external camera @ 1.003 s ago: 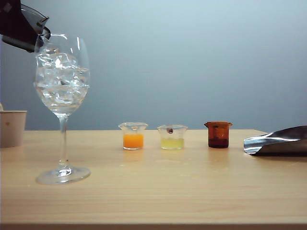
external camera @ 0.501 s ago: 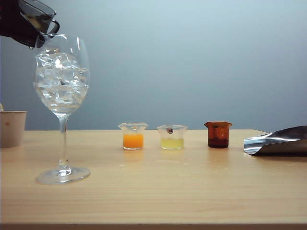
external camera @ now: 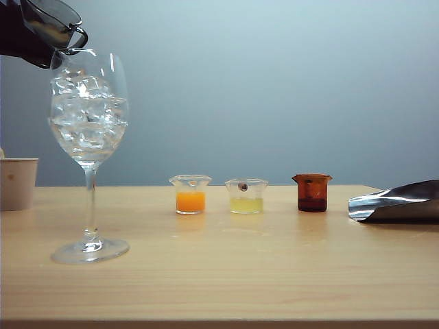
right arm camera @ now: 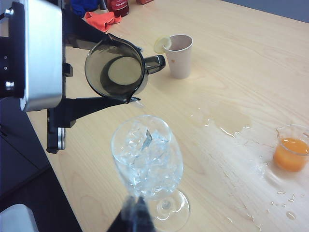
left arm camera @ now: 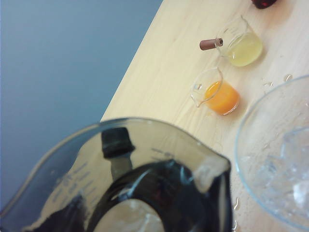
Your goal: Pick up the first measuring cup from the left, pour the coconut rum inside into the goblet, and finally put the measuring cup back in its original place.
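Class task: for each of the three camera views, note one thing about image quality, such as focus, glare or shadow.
Exterior view: even, soft light; bright glints on the tall clear stemmed goblet and its ice. Left wrist view: the dark smoky-grey translucent measuring cup in the left gripper looms soft. Right wrist view: table sharp, a dark blurred shape, probably the right gripper, at the frame's edge.

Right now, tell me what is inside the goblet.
The goblet holds ice cubes filling most of its bowl. Whether clear liquid sits among them cannot be told. The left gripper tilts the first measuring cup just above its rim.
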You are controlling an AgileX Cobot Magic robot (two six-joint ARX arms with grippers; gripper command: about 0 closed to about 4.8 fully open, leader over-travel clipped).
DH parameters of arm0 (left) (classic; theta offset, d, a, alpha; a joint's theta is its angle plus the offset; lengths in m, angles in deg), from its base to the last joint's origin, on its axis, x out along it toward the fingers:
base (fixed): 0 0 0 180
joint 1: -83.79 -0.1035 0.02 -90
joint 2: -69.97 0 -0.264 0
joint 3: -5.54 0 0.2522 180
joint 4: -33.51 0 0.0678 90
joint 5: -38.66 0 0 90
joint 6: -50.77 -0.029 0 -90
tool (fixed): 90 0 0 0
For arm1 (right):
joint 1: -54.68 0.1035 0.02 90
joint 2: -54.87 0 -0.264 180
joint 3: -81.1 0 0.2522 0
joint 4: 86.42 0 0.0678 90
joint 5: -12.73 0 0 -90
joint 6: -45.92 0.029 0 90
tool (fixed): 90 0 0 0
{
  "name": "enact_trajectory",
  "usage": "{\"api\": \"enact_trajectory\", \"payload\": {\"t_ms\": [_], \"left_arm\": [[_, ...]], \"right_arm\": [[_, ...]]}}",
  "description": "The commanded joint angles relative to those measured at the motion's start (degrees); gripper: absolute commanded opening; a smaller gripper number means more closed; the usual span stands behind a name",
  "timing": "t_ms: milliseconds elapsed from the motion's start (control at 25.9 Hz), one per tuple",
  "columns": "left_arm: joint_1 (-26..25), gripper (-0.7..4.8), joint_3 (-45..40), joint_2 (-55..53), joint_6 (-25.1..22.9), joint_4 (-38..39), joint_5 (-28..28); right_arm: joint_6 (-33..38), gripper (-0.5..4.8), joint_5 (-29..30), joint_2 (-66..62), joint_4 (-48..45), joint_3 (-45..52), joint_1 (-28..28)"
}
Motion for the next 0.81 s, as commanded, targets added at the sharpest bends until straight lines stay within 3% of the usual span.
{"api": "enact_trajectory", "payload": {"t_ms": [39,347,540,733,810], "left_arm": [[0.0,0.79,0.24,0.2,-0.15,-1.9,-0.96],[0.0,0.79,0.24,0.22,-0.17,-4.68,-2.82],[0.0,0.79,0.24,0.22,-5.42,-4.81,-4.5],[0.0,0.79,0.24,0.22,-6.21,-4.83,-4.52],[0.0,0.79,0.24,0.22,-8.85,-4.83,-4.5]], "right_arm": [[0.04,-0.09,-0.11,0.22,-0.74,-0.24,0.0],[0.04,-0.09,-0.11,0.22,0.61,-0.22,0.0],[0.02,-0.09,-0.13,0.22,0.5,-0.2,0.0],[0.02,-0.09,-0.13,0.22,0.52,-0.2,0.0],[0.02,-0.09,-0.13,0.22,0.52,-0.17,-0.02]]}}
